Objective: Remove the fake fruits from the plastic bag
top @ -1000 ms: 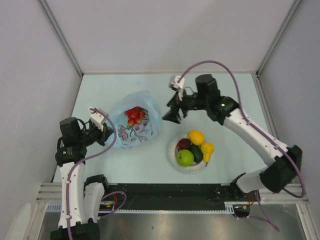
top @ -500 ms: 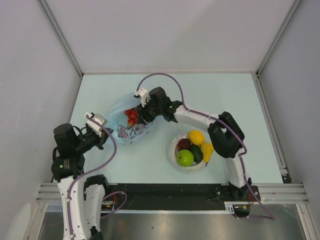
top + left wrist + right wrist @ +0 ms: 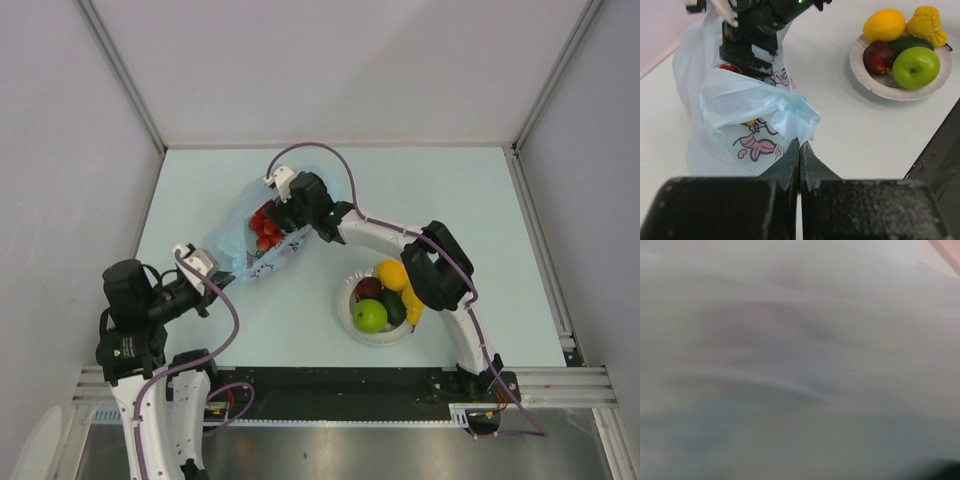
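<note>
right gripper (image 3: pixel 271 223) inside plastic bag (image 3: pixel 233 250), mouth blocked; full plate (image 3: pixel 343 305) nearby, open table (image 3: pixel 450 190) beyond

A pale, blue-tinted surface (image 3: pixel 450 190) spreads out on every side of the left claw (image 3: pixel 222 280) and the right claw (image 3: pixel 272 228). Plain light-grey walls (image 3: pixel 330 60) close it in beyond the right claw and off to both sides, with slim metal posts (image 3: pixel 122 75) at the far corners. Behind the left claw, along the near edge, runs a black strip (image 3: pixel 340 385), then a metal rail (image 3: pixel 330 422). The light is soft and even.
</note>
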`<state>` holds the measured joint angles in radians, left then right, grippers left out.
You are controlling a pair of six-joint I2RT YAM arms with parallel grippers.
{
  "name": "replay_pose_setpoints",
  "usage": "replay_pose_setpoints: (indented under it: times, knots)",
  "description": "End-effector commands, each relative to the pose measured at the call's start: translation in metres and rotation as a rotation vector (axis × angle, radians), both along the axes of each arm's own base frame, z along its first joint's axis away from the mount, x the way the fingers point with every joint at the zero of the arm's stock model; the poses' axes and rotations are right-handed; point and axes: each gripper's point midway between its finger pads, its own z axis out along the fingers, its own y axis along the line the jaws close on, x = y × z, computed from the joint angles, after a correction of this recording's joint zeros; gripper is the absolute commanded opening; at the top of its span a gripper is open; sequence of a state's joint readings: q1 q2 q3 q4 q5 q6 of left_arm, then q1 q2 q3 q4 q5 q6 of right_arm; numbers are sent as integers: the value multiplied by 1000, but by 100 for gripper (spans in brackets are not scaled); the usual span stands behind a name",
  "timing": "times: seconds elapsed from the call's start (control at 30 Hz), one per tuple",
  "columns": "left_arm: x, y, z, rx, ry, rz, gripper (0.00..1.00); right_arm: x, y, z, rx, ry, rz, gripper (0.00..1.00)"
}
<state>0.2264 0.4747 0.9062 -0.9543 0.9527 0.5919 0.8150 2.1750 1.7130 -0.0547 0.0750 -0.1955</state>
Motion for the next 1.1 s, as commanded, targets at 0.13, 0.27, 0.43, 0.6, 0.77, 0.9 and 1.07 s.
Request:
replay_pose_setpoints:
  times: [0.13, 0.27, 0.43, 0.6, 0.77, 0.9, 1.07]
  knots:
    - [0, -8, -15, 1, -14, -86, 0, 28, -1, -27, -130, -165, -63, 100]
    - [9, -7, -22, -12, -3, -79, 0, 39, 0, -45, -175, -179, -57, 100]
    - [16, -5, -30, -19, 24, -73, 0, 46, -1, -61, -221, -206, -2, 83]
    - [27, -2, -35, -16, 57, -60, 0, 37, 21, -18, -113, -226, 163, 62]
    - [41, 4, -34, 7, 20, -37, 0, 9, 28, 27, 17, -148, 328, 34]
    - [48, 2, -35, -4, 23, -39, 0, -19, 18, 31, 59, -43, 397, 22]
    - [52, -1, -37, 0, 13, -42, 0, -49, 18, 48, 116, 15, 472, 13]
